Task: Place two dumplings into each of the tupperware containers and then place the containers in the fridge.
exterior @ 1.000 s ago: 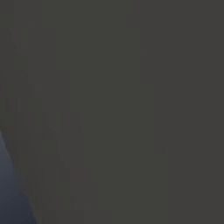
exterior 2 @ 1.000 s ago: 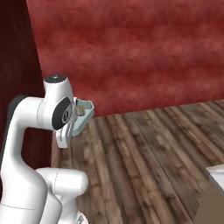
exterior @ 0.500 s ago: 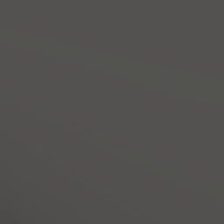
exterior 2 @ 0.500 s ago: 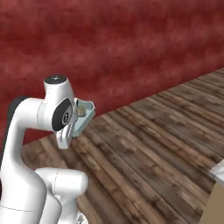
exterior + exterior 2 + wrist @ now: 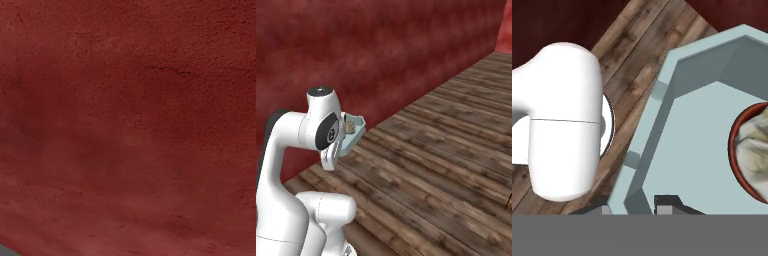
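Note:
My gripper [image 5: 637, 204] is shut on the near wall of a light-blue tupperware container [image 5: 697, 135], one dark finger on each side of that wall. Inside the container, at the right edge of the hand view, lies a lumpy pale-tan dumpling [image 5: 754, 147]. In the right base view the tupperware container [image 5: 354, 136] is held up, tilted, close beside the arm's upper joint, with a dumpling [image 5: 349, 128] showing in it. The second container, the other dumplings and the fridge are out of view.
A dark red wall [image 5: 130, 115] stands close in front in the left base view, and the red wall [image 5: 381, 55] runs along the left in the right base view. Wooden plank floor [image 5: 441, 160] stretches to the right and ahead.
The whole picture has shifted, so the base has moved: the left base view went from a dark grey surface to the red wall. The arm and held container keep their pose.

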### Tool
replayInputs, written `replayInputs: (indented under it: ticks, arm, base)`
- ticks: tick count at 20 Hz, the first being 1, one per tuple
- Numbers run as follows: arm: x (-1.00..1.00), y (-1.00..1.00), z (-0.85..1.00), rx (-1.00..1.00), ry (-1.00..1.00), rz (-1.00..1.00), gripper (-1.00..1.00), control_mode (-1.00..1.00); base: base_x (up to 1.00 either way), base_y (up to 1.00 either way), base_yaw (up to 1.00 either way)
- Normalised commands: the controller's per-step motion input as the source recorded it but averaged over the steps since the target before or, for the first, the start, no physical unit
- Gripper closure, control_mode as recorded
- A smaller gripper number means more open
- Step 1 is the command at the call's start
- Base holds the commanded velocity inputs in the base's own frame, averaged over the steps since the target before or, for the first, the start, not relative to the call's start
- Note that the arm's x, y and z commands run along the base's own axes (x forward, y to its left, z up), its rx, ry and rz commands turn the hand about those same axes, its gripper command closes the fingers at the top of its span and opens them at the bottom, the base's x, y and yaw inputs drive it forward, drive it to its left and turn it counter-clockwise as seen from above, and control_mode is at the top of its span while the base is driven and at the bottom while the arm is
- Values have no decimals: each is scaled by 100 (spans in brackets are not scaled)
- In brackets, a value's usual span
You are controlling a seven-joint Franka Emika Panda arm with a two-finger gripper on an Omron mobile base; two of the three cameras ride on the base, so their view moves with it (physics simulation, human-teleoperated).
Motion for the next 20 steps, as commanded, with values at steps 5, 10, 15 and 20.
replayInputs:
  ticks: [5, 10, 15, 20]
  arm:
    - [0, 0, 0, 0, 0, 0, 100, 100]
    - [0, 0, 0, 0, 0, 0, 100, 100]
    - [0, 0, 0, 0, 0, 0, 100, 100]
    - [0, 0, 0, 0, 0, 0, 100, 100]
  base:
    - [100, 96, -47]
    - [100, 80, -40]
    - [100, 9, -21]
    - [100, -35, -6]
